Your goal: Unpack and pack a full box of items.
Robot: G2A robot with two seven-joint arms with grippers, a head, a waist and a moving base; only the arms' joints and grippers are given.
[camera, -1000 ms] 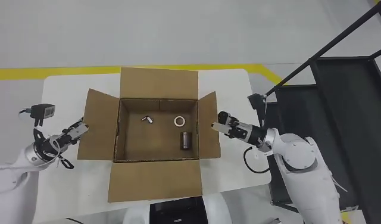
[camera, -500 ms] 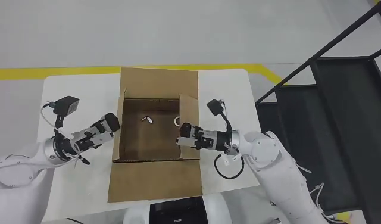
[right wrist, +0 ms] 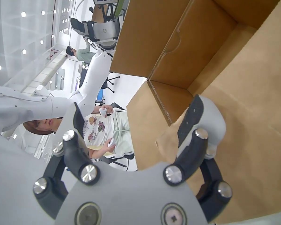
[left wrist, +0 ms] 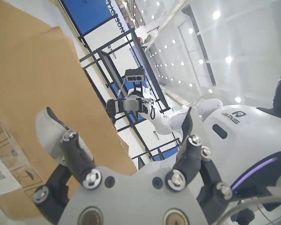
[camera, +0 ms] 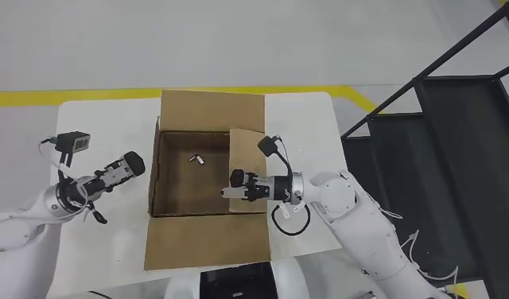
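Note:
The cardboard box (camera: 208, 213) stands open in the middle of the white table. Its left flap (camera: 153, 164) is upright, and my left gripper (camera: 135, 162) sits open just outside it. In the left wrist view that flap (left wrist: 37, 76) stands behind one finger (left wrist: 51, 129) of the left gripper (left wrist: 119, 127). The right flap (camera: 248, 168) leans inward over the box, with my open right gripper (camera: 229, 194) pressed on it. In the right wrist view the flap (right wrist: 248, 118) sits behind one finger (right wrist: 199, 115) of the right gripper (right wrist: 135, 118). A small silver item (camera: 197, 159) lies on the box floor.
The far flap (camera: 211, 110) and near flap (camera: 207, 239) stick outward above the table (camera: 95, 120). A black metal frame (camera: 453, 132) stands just past the table's right edge. A yellow floor line (camera: 79, 98) runs behind the table.
The right arm swung in and folded the right flap from leaning outward to over the box, covering the tape roll and dark cylinder. The left flap was pushed upright; the left gripper then drew back slightly.

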